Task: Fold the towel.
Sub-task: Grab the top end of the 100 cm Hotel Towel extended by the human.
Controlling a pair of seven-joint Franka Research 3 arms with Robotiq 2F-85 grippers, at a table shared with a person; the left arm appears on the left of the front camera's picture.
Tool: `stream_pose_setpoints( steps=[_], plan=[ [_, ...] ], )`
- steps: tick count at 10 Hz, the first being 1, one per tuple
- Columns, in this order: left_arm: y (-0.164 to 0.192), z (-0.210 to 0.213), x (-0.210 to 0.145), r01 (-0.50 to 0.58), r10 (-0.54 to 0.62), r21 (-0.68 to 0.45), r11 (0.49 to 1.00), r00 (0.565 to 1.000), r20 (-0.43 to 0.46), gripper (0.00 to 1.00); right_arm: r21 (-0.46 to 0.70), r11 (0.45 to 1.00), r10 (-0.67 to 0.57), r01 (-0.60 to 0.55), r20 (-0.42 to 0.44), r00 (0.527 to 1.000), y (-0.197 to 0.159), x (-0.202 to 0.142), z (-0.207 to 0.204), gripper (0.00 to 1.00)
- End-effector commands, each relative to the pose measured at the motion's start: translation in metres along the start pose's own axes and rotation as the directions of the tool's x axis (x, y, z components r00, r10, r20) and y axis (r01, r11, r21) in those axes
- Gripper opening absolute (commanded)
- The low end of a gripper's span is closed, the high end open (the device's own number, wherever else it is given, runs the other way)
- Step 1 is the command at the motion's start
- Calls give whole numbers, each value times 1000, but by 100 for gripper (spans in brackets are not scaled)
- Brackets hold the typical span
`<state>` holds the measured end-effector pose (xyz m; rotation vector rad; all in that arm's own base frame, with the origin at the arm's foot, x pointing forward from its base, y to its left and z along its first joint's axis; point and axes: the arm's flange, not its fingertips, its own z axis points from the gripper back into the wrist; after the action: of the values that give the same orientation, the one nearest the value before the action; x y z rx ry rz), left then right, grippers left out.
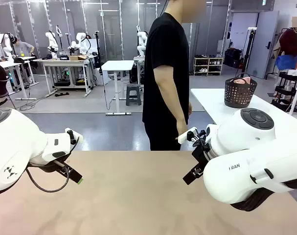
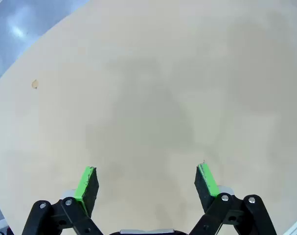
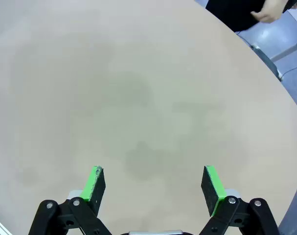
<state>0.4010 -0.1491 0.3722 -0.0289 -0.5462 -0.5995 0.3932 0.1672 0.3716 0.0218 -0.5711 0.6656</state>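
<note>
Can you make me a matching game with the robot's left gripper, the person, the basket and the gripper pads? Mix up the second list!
1 left gripper
2 person
3 basket
4 pads

A on the white table at the back
B green
C open above the tan table
D standing at the far side

Pairs: 1-C, 2-D, 3-A, 4-B

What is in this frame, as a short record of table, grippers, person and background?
table: tan top, under both grippers
left gripper: open, above the table, holding nothing
right gripper: open, above the table, holding nothing
person: stands side-on at the far edge, black shirt, hand hanging by the table edge
basket: dark, on a white side table at rear right; something pinkish inside, cannot tell what
stage: no folding under way
</note>
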Motion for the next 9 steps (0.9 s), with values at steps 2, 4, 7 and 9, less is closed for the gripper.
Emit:
stream_pose_setpoints(
  steps=[2,4,7,9],
  plan=[
    [0,0,0,0,0,0,1000,1000,0,100,0,1000,0,0,0,1000,0,0,0,100],
    [0,0,0,0,0,0,1000,1000,0,100,0,1000,0,0,0,1000,0,0,0,100],
    [0,0,0,0,0,0,1000,1000,0,100,0,1000,0,0,0,1000,0,0,0,100],
    [0,0,0,0,0,0,1000,1000,0,100,0,1000,0,0,0,1000,0,0,0,100]
  ],
)
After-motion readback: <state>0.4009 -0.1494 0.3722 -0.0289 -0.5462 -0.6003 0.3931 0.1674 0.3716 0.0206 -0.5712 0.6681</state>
